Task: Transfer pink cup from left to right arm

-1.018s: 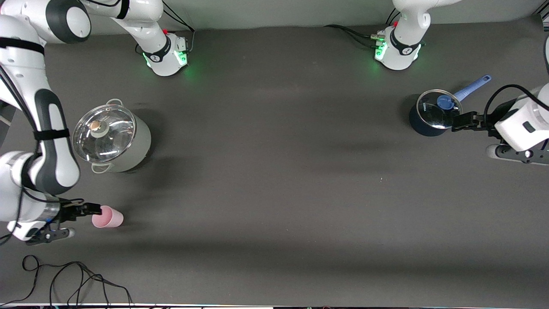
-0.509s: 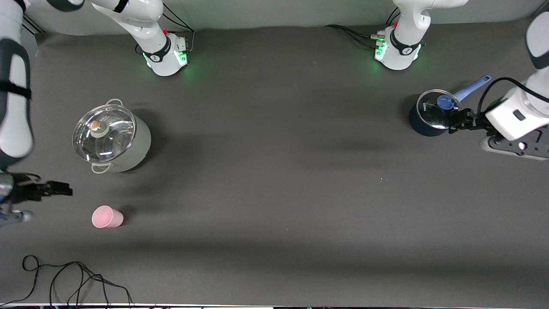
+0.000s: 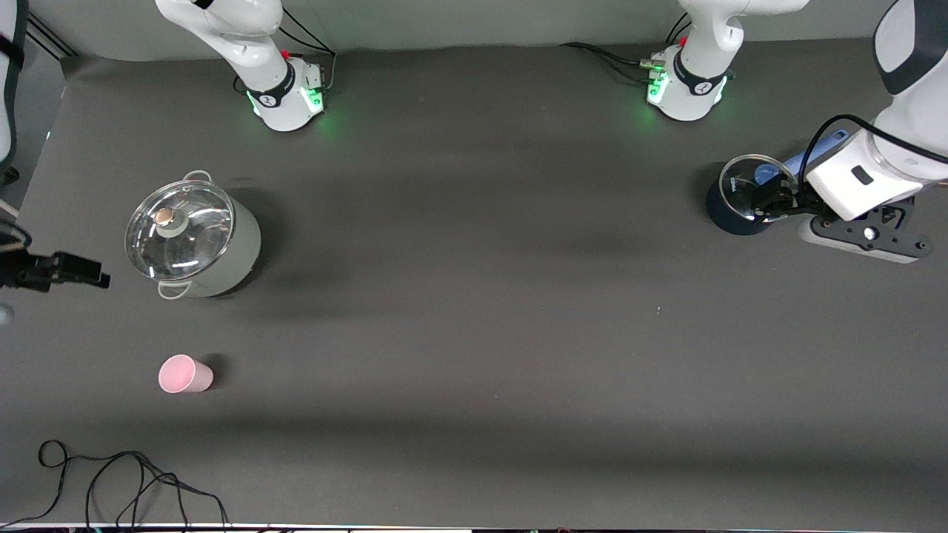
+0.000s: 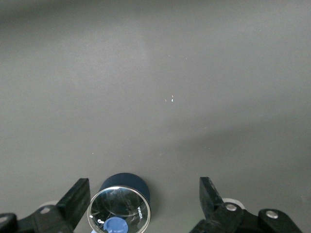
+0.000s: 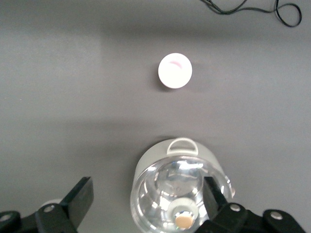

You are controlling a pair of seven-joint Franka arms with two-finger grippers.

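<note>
We judge the pink cup (image 3: 185,374) light, rigid and slippery; we'd pinch its tapered wall at three and nine o'clock. Both pincers, left pincer (image 4: 141,201) and right pincer (image 5: 148,199), gape apart, empty.

Right gripper (image 3: 92,280) and left gripper (image 3: 763,203) aloft, jaws spread.

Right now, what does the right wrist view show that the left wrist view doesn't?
Only the right wrist view: the pink cup standing free on the table, the grey pot with its glass lid, a black cable, and the right gripper, open above that pot. Only the left wrist view: the blue saucepan with its lid, and the left gripper, open over it. Both share the dark table; neither gripper holds anything.
</note>
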